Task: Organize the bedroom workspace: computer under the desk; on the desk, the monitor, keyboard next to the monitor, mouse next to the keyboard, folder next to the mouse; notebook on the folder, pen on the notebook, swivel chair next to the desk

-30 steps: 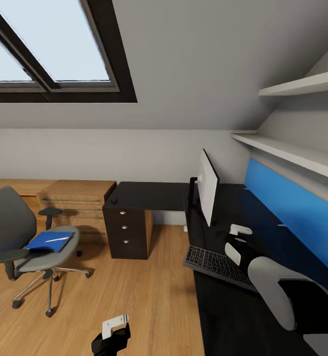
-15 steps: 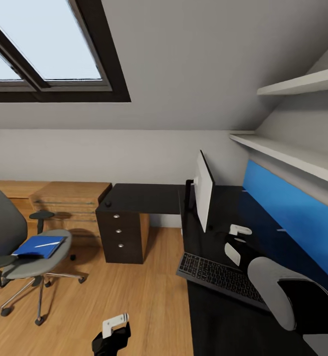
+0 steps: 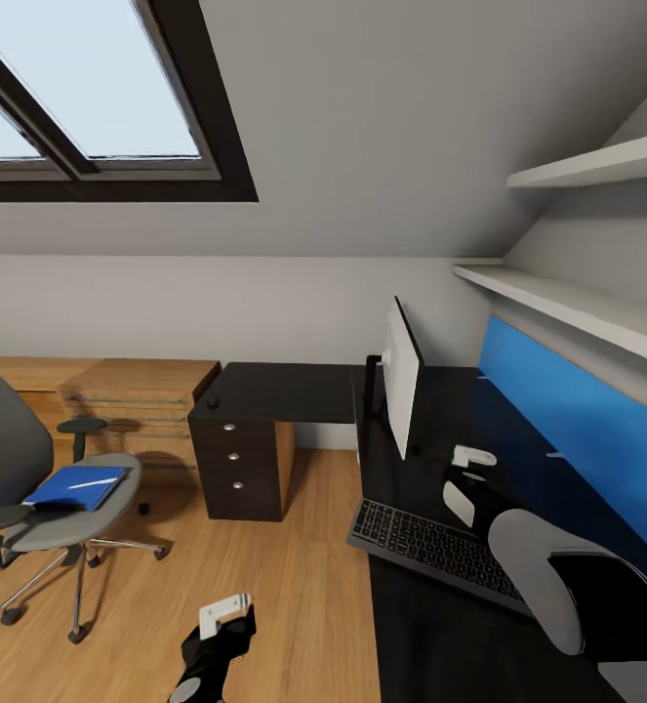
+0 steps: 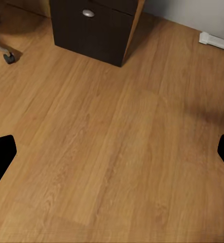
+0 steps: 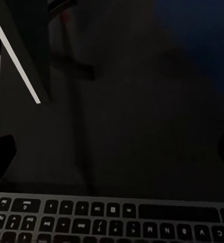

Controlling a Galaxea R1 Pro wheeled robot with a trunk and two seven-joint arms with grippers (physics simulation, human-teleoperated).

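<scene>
Left gripper (image 4: 112,152): fingers spread wide, holding nothing, hanging over bare wood floor (image 4: 117,142); desk drawer unit (image 3: 240,454) ahead of it.

Right gripper (image 5: 112,152): fingers spread apart, empty, above the desk (image 3: 440,625) top just beyond the keyboard (image 3: 430,547); monitor (image 3: 401,376) upright ahead of it.

Swivel chair (image 3: 30,478): well apart from the left gripper, off to its left, on the floor.

Folder (image 3: 77,486): flat on the chair seat, pen (image 3: 97,481) lying on top.

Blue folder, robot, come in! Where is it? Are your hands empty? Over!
Left gripper open, empty, over floor. Right gripper open above desk, by keyboard. Folder on swivel chair seat, pen on top. Path across looks clear.
</scene>
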